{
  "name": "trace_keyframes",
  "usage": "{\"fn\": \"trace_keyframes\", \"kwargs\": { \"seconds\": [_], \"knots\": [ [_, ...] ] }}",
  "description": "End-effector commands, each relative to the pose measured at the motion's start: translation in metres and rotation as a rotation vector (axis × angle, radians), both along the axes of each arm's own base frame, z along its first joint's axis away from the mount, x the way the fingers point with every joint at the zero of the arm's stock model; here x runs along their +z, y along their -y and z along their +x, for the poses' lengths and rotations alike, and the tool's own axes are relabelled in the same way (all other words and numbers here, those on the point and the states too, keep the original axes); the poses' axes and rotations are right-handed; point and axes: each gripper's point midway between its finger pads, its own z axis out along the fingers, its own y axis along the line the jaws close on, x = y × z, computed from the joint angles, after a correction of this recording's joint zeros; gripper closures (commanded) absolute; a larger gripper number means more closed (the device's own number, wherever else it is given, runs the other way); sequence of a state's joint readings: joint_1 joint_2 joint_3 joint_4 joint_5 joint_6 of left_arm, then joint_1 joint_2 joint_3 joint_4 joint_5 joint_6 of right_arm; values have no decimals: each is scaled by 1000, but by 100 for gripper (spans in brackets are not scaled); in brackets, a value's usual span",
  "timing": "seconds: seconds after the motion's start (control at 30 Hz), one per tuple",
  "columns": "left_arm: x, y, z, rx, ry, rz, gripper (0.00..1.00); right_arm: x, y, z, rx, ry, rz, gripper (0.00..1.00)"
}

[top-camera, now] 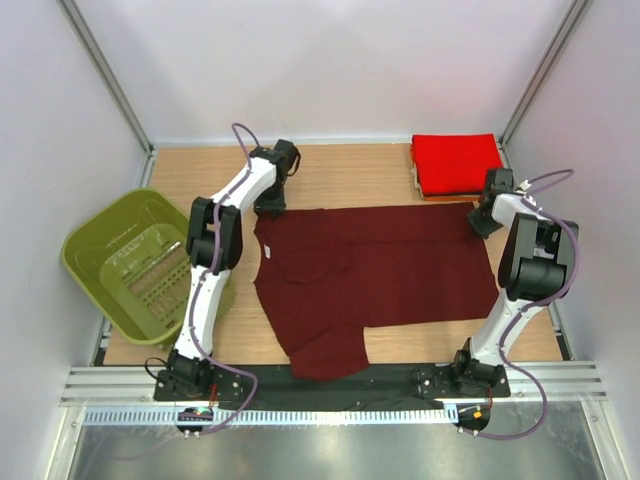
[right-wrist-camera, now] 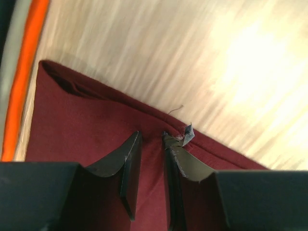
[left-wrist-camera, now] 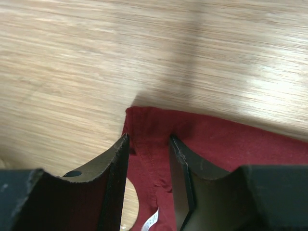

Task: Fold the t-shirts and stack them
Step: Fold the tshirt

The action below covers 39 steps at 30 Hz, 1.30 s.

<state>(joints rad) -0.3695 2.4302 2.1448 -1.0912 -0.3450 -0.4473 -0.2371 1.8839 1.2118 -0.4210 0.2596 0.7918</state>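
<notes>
- Top external: the maroon shirt lies spread beneath both tools; a fold is judged just starting.
- Left tool: half-open, shirt corner between its fingers.
- Right tool: nearly closed over the hem; grip cannot be told.
- Next, both corners must be pinched together.

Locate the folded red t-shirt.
Top view: the folded bright red t-shirt lies at the table's far right corner, just beyond the right pincer and the spread maroon t-shirt's far right corner.
</notes>
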Motion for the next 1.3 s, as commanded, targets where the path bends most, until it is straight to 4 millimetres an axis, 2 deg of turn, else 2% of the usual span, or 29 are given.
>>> {"fn": "trace_keyframes", "kwargs": {
  "seconds": [0.0,0.03,0.1,0.13,0.23,0.3,0.37,0.4,0.43,0.47,0.5,0.53,0.57,0.6,0.63,0.67,0.7,0.73,0.77,0.87,0.9,1.03,1.1,1.13,1.17,1.2,1.23,1.27],
  "knots": [
    [10,-11,7,81,21,22,60,5,22,-22,-168,0,-67,69],
    [16,-9,10,100,41,13,60,9,22,-21,-185,15,-69,69],
    [15,-8,9,122,39,10,60,13,22,-23,-225,45,-59,69],
    [16,-5,11,129,51,-9,60,21,22,-17,-229,91,-54,69],
    [24,8,19,100,79,-79,59,27,14,-6,-177,140,-19,69],
    [50,12,27,67,126,-103,58,46,7,6,-100,162,-5,68],
    [76,12,29,52,172,-115,57,75,-3,16,29,201,-13,65],
    [99,12,26,46,207,-130,56,83,-17,16,98,208,23,64],
    [111,11,22,46,221,-136,56,92,-29,15,175,212,15,62],
    [120,11,15,42,216,-142,55,100,-40,13,224,229,32,61],
    [112,12,0,32,169,-149,55,116,-52,9,268,265,47,61],
    [136,13,-12,20,198,-177,55,124,-72,6,334,289,96,59],
    [135,19,-24,1,182,-188,55,120,-94,-2,396,284,124,59],
    [121,22,-47,-17,117,-205,55,132,-113,-5,453,325,138,58],
    [135,28,-63,-37,131,-242,55,126,-137,-14,522,322,199,57],
    [137,34,-71,-47,138,-284,54,125,-169,-21,609,324,229,56],
    [136,40,-82,-54,119,-334,54,132,-191,-24,675,365,249,55],
    [118,49,-106,-76,35,-390,54,130,-207,-29,721,371,273,51],
    [132,60,-111,-112,74,-464,54,121,-239,-44,812,353,330,48],
    [124,69,-140,-153,19,-506,53,113,-276,-58,920,345,386,46],
    [124,68,-144,-156,11,-494,53,110,-294,-67,972,334,396,46],
    [128,53,-154,-149,17,-418,53,87,-321,-81,1031,261,425,46],
    [143,54,-156,-169,54,-433,53,75,-330,-90,1042,207,442,49],
    [150,55,-157,-185,70,-436,53,77,-341,-99,1077,180,436,50],
    [155,53,-160,-204,69,-430,53,79,-344,-108,1096,154,416,50],
    [170,55,-159,-222,100,-443,52,75,-342,-127,1108,74,401,50],
    [177,58,-164,-243,98,-458,53,77,-343,-136,1130,52,359,50],
    [182,60,-170,-267,87,-470,53,82,-353,-154,1191,32,339,50]
  ]
}}
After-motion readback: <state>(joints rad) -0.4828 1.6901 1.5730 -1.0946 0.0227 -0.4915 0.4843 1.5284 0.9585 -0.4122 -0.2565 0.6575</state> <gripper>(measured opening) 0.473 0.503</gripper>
